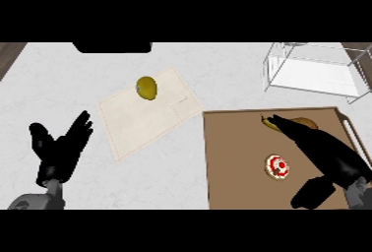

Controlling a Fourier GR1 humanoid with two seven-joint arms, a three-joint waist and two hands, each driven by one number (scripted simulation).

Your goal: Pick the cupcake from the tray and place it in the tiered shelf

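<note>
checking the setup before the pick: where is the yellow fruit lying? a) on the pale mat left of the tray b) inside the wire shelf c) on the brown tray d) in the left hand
a: the yellow fruit lies on the pale mat, left of the brown tray.

A small round cupcake (277,167) with white icing and red rings sits upright on a brown tray (232,162). The clear wire-framed tiered shelf (314,71) stands beyond the tray, well apart from the cupcake.

Bright even light, soft blur throughout, faint shadows, no glare, no edge distortion
</note>
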